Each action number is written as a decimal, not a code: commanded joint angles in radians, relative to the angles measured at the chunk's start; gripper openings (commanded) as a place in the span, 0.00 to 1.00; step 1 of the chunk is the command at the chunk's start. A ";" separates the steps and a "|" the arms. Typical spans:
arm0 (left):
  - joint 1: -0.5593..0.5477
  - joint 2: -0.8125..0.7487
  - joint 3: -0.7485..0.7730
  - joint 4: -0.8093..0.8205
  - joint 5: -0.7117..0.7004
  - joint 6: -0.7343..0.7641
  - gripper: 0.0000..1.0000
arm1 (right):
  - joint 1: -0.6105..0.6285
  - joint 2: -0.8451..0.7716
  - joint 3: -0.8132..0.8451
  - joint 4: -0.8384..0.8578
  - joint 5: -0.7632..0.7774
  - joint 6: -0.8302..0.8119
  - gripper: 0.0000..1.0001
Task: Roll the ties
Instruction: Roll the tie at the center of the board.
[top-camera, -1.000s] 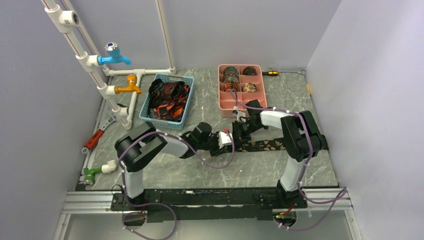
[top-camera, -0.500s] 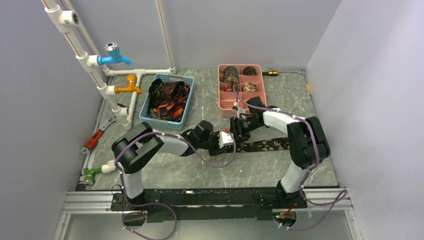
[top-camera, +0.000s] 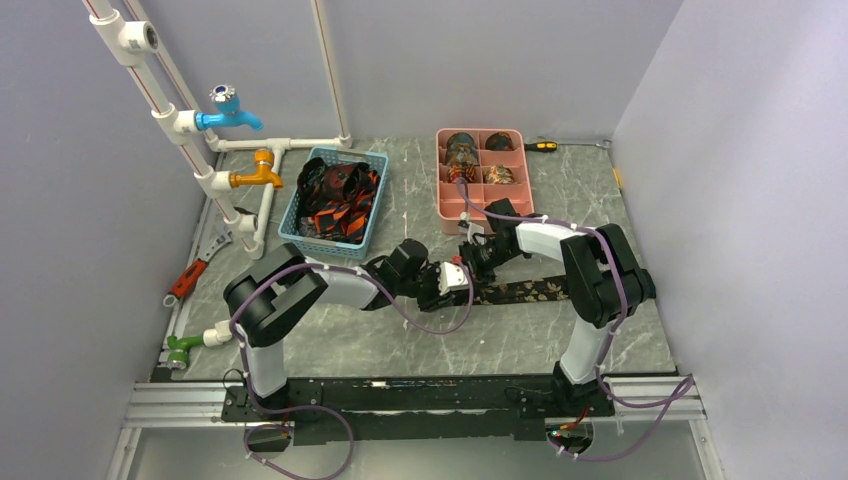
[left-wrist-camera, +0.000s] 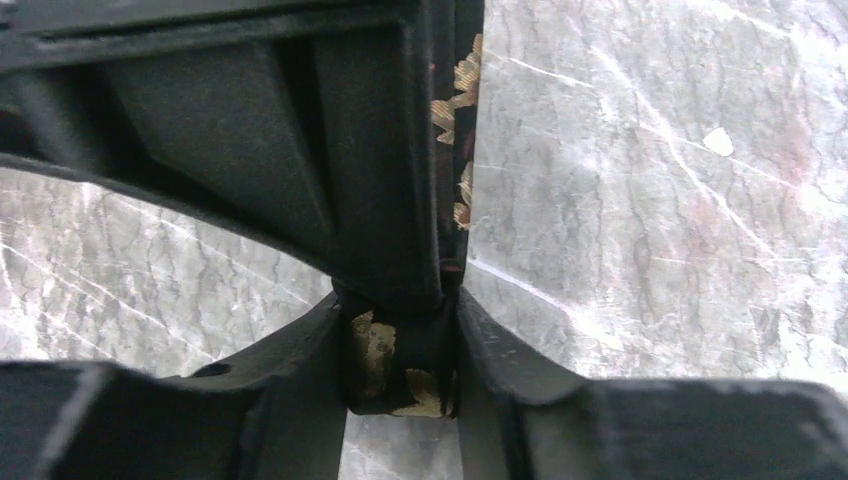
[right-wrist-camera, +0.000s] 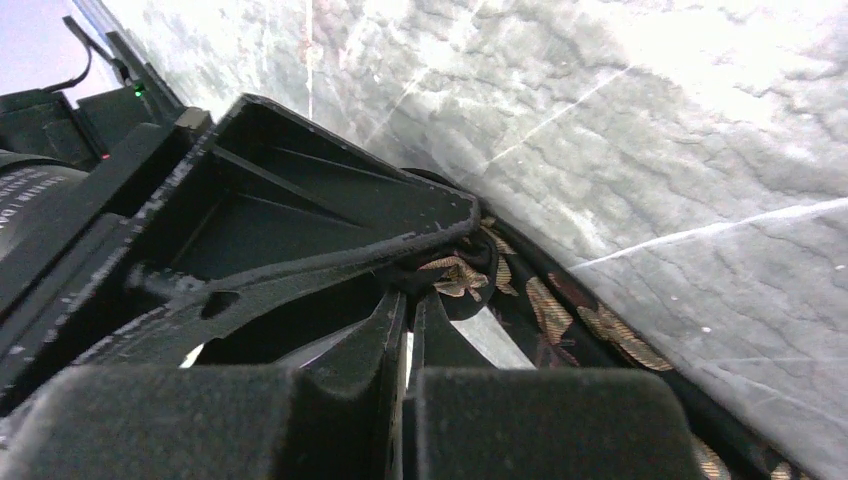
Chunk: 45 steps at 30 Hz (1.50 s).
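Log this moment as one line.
left hand: shut on tie | right hand: shut beside it | tie: mostly flat on table

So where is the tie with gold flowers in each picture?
Top external: the tie lies flat on the table, right of centre.
Left wrist: tie at bottom centre, a strip running upward.
Right wrist: tie at lower right, gold flowers showing.
Shared landmark: the grey marble table.

Both arms reach inward with elbows raised, and their wrists meet low, ahead of the two bases. The left gripper (top-camera: 452, 282) points right, its fingers (left-wrist-camera: 300, 350) clamped on the end of the tie (left-wrist-camera: 395, 365). The right gripper (top-camera: 478, 256) points left, right against the left one, with its fingers (right-wrist-camera: 350, 360) pressed almost together; whether they nip fabric is unclear
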 joint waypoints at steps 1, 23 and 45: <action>0.022 0.056 -0.009 -0.152 -0.011 0.027 0.48 | -0.013 0.044 -0.023 0.002 0.137 -0.058 0.00; -0.001 0.140 0.015 0.245 0.077 -0.044 0.76 | -0.095 0.117 0.014 -0.118 0.320 -0.107 0.00; 0.049 -0.019 -0.067 -0.176 -0.029 0.097 0.33 | 0.020 -0.076 -0.023 0.155 -0.090 0.078 0.57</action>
